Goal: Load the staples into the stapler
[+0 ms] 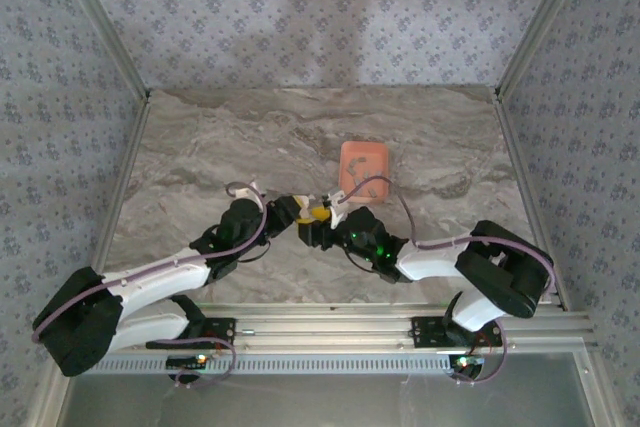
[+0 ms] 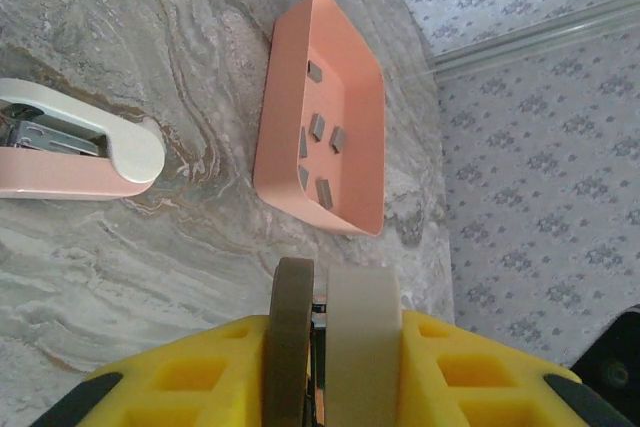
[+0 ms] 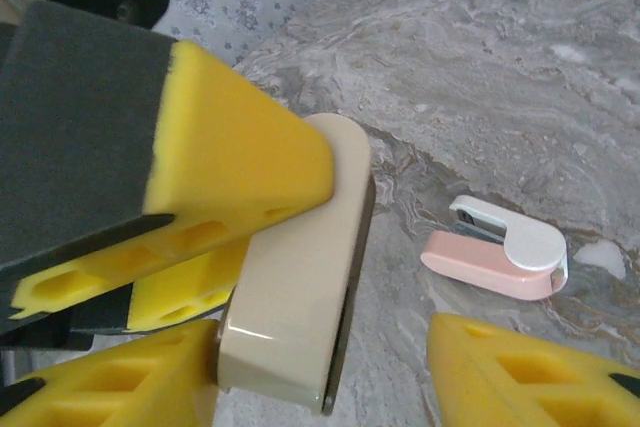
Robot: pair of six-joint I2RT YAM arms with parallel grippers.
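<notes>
The left gripper and right gripper block each other mid-table. Tray at their one o'clock. Open table from nine to twelve.

Marbled table bears a salmon tray and pink-white stapler.

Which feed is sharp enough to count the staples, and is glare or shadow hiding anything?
Left wrist: tray and staples sharp, evenly lit, no glare. Top external: staples too small to make out, faint shadow on the back wall. Right wrist: stapler clear; small glints on the beige object up close.
</notes>
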